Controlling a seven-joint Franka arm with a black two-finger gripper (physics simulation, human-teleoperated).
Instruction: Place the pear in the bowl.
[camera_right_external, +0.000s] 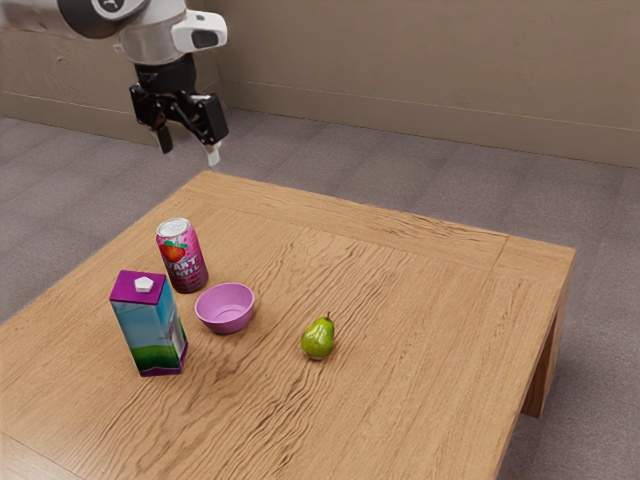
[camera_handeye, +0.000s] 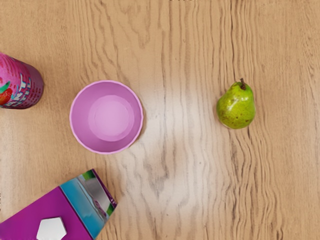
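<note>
The shiny green pear (camera_handeye: 236, 107) (it has a short stem) lies well apart from the round pink bowl (camera_handeye: 82, 131); the black gripper (camera_right_external: 189, 148) has its fingers apart.

Can (camera_right_external: 186, 268), carton (camera_right_external: 148, 325) crowd bowl (camera_handeye: 110, 117); wide gap toward pear (camera_handeye: 236, 107).

Can (camera_handeye: 20, 87) and carton (camera_handeye: 82, 202) cut off by wrist view's edges.

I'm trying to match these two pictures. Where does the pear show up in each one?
Exterior view: the pear is just below the picture's middle, to the exterior view's right of the bowl.
Wrist view: the pear is across the bowl from the can.
Shared landmark: the bowl, between can and pear in both.
</note>
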